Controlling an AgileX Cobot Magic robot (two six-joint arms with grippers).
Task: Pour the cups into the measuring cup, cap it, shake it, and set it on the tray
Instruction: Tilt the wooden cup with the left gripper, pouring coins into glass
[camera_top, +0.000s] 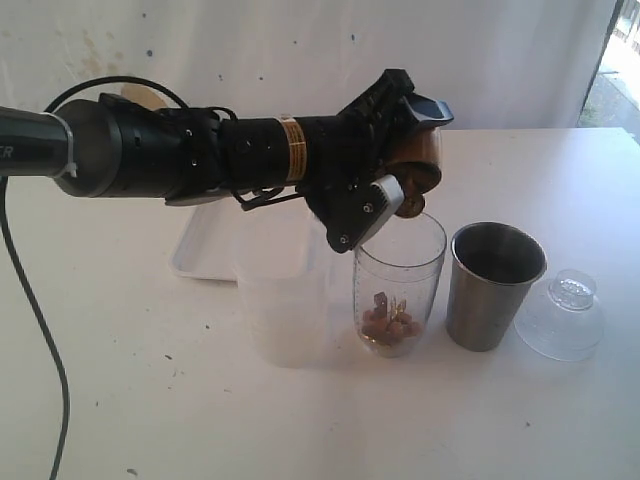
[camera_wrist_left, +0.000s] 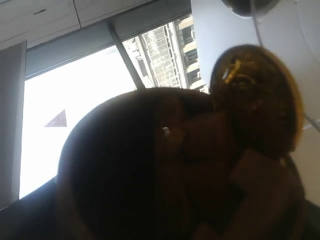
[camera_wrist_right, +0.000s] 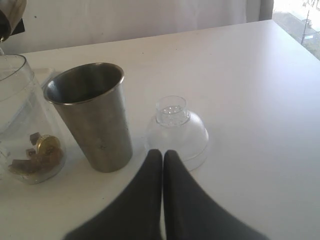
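Observation:
My left gripper (camera_top: 405, 170) is shut on the small brown wooden cup (camera_top: 428, 160), which is tipped steeply over the mouth of the clear measuring cup (camera_top: 398, 270). In the left wrist view the wooden cup (camera_wrist_left: 255, 100) fills the frame, dark and close. Small brownish pieces and a gold one lie at the bottom of the measuring cup (camera_wrist_right: 20, 125). The stainless-steel tumbler (camera_top: 493, 285) stands upright just right of it (camera_wrist_right: 95, 115). The white tray (camera_top: 205, 258) lies behind, partly hidden by the arm. My right gripper (camera_wrist_right: 162, 152) is shut and holds nothing, well above the table, short of a clear domed lid.
A clear domed lid (camera_top: 562, 315) sits on the table right of the steel tumbler (camera_wrist_right: 176, 127). A frosted plastic jug (camera_top: 285, 310) stands just left of the measuring cup. A black cable (camera_top: 30, 300) hangs along the left side.

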